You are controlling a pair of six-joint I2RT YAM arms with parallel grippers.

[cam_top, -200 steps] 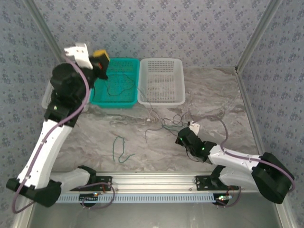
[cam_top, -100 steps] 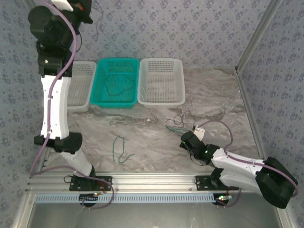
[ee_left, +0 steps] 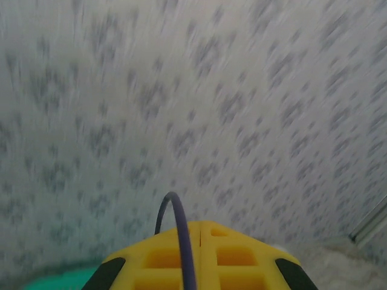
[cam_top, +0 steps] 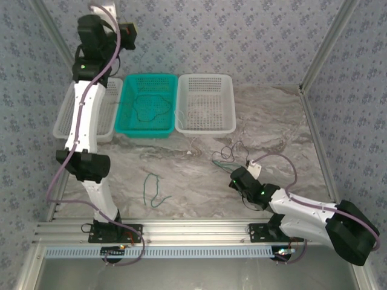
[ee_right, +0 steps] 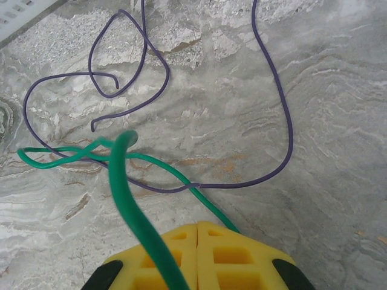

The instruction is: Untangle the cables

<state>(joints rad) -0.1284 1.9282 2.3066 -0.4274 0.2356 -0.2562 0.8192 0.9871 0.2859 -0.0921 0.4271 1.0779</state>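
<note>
My left gripper (cam_top: pixel 128 33) is raised high against the back wall, above the teal basket (cam_top: pixel 128 124). Its yellow fingers (ee_left: pixel 236 254) are shut on a thin dark cable (ee_left: pixel 176 217) that arches over them. Another dark cable (cam_top: pixel 147 110) lies curled inside the teal basket. My right gripper (cam_top: pixel 237 176) sits low on the table, its fingers (ee_right: pixel 236 254) shut on a green cable (ee_right: pixel 130 205). That green cable loops forward and crosses a thin dark cable (ee_right: pixel 275 90) lying in curls on the marble. This tangle (cam_top: pixel 227 154) lies just beyond the right gripper. A separate green cable (cam_top: pixel 151 190) lies at centre-left.
A white basket (cam_top: pixel 205 127) stands right of the teal one, and another white basket (cam_top: pixel 103 130) stands left of it, behind the left arm. The patterned walls close in the back and the sides. A metal rail (cam_top: pixel 193 229) runs along the near edge.
The left arm moved from high over the teal basket to the back wall, then swung right. The right gripper pulled back a little toward the near edge, dragging the green cable.
</note>
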